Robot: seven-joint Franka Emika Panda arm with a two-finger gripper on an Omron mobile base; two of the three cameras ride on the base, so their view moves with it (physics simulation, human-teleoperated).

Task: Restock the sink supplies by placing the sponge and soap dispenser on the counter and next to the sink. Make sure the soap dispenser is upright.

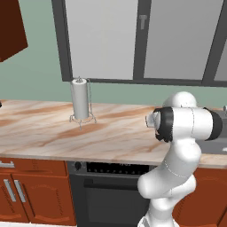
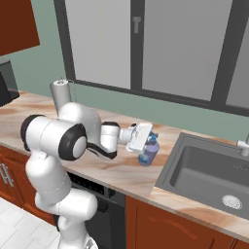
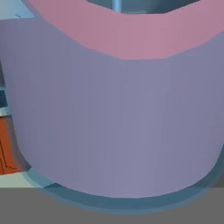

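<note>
Counter (image 2: pixel 121 172) with tool-held soap dispenser (image 2: pixel 149 151) (left base view: hidden).

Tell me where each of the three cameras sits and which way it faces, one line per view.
Left base view: behind the arm on its left, looking forward and down at the counter and paper-towel roll; the white arm rises at lower right.
Right base view: behind on the right, facing the counter, sink and soap dispenser at the gripper; the arm rises at lower left.
Hand view: on the hand, pressed up against the lavender soap dispenser.
Shared: both base views show the counter and paper-towel roll.
</note>
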